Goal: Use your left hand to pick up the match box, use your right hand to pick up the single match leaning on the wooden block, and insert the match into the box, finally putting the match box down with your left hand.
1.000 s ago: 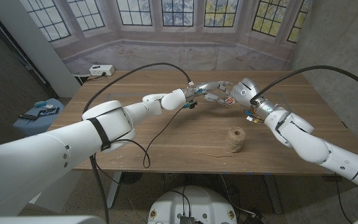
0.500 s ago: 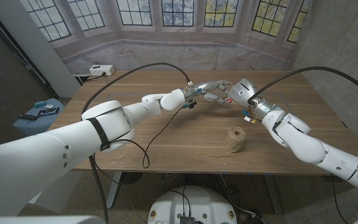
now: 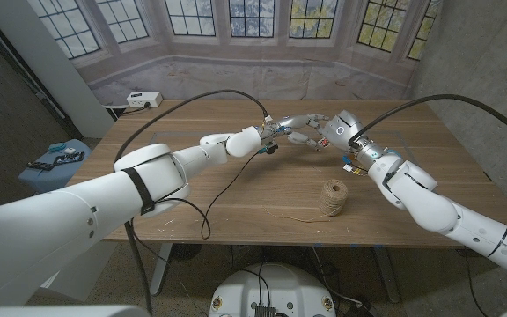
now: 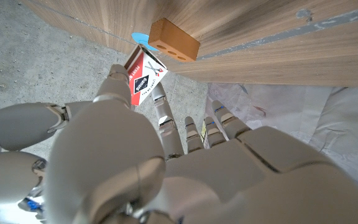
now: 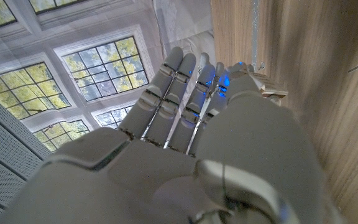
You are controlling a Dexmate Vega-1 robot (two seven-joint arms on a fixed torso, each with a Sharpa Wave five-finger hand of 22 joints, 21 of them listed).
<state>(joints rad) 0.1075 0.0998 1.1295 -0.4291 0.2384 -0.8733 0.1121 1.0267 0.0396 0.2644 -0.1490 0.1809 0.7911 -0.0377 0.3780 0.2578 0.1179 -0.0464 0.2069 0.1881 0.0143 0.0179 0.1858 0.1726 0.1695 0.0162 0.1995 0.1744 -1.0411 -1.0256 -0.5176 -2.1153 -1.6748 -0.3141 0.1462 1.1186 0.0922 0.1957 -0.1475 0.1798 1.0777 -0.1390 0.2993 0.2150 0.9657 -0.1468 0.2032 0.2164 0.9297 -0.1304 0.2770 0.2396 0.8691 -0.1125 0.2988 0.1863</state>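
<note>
Head view, over the far middle of the table: fingertip to fingertip, with the left hand reaching from one side and the right hand from the other, both raised off the wood. Left wrist view: pinched at the tips of the left fingers, the red-and-white match box, lifted clear of the surface and just off the wooden block, which lies near the table's edge with a small blue thing beside it. No match to be made out against that block. Right wrist view: right fingers stretched out side by side and close together, aimed at the other hand; cannot tell whether a match is nipped between thumb and finger, being too small and hidden. Compared with a second ago, edged a little closer: right wrist and forearm drawn inward toward the left hand, fingertips now nearly meeting the box, while the left arm and its hold look unchanged. Judged from that, probably at the insertion step or on the final approach to it, with the pick-up of the box done and the set-down not yet begun. Nearer the front edge, well apart from both hands, a ball of twine with a loose strand trailing; at the far left corner, a white power strip.
</note>
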